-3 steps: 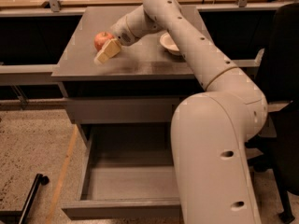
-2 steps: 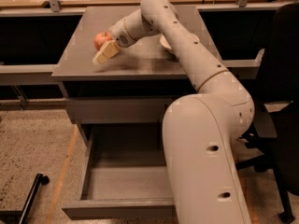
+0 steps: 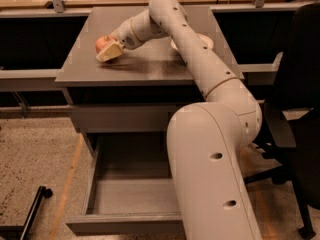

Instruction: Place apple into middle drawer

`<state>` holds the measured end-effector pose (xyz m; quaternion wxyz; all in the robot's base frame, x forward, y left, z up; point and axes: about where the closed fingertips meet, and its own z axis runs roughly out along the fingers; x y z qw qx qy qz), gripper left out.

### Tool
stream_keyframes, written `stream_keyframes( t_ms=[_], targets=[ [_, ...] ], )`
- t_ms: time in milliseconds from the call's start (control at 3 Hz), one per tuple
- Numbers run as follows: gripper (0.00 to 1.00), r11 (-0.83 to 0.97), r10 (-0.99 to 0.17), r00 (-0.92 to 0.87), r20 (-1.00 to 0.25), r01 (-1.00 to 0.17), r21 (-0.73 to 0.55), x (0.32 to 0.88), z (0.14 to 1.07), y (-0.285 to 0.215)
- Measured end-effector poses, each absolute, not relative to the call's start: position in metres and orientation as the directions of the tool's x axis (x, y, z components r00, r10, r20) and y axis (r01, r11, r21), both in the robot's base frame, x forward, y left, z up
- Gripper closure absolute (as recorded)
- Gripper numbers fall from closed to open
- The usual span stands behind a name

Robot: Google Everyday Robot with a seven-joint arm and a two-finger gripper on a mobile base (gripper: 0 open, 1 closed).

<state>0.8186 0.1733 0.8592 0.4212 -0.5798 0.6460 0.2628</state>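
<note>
The red-orange apple (image 3: 102, 42) sits on the grey table top (image 3: 150, 64), near its left side. My gripper (image 3: 110, 51) is right at the apple, touching its front right side, low over the table. The arm reaches to it from the right across the table. The middle drawer (image 3: 130, 196) stands pulled open below the table's front, and its grey floor is bare. My arm's large lower link hides the drawer's right part.
A white bowl (image 3: 206, 40) sits on the table's right, partly hidden behind my arm. A closed grey front panel (image 3: 120, 118) lies above the open drawer. A black chair (image 3: 300, 109) stands at the right. A black bar (image 3: 35, 209) lies on the speckled floor at lower left.
The gripper stays at the apple and the apple has not left the table. The arm's big lower links have shifted left and closer in the view.
</note>
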Motion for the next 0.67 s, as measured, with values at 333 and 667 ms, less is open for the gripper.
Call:
stream_keyframes(
  t_ms=[333,667],
  targets=[
    [0.65,0.177,-0.525,0.049,-0.850,-0.970,-0.166,0.815,0.870,0.175],
    [0.88,0.173,-0.491,0.054,-0.870,-0.972,-0.157,0.802,0.888,0.168]
  ],
)
